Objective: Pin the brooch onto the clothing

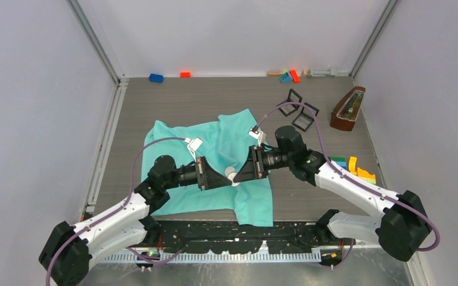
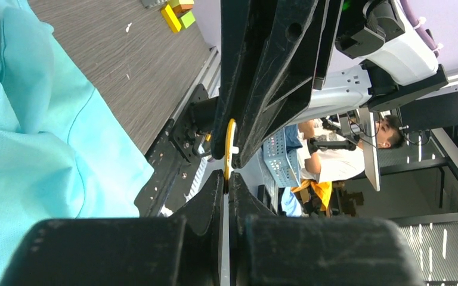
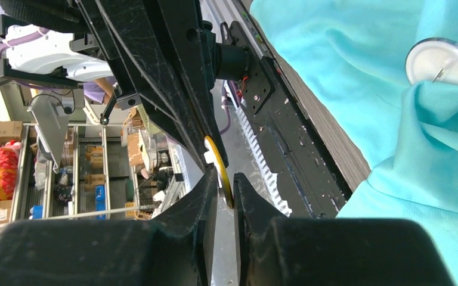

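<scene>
Your two claws meet tip to tip over the rumpled shirt (image 1: 226, 140), which lies spread on the table right in front of the arm bases. The left claw (image 2: 224, 186) is clenched. A thin yellow piece (image 2: 231, 146), seen edge-on, runs into its tips, so I judge it is pinched there. The right claw (image 3: 226, 185) has its fingers close on either side of the same piece, but the views don't show whether they bite it. A white disc (with a bare pin across it, by my reading) lies on the shirt near the meeting tips, one edge tucked behind a fold. What the yellow piece is, I cannot say.

The step looks like a handover or a two-claw grip. Don't loosen the left until the right has a square, firm hold. Move both claws together without twisting, and lift no cloth, or the white disc may slide.
</scene>
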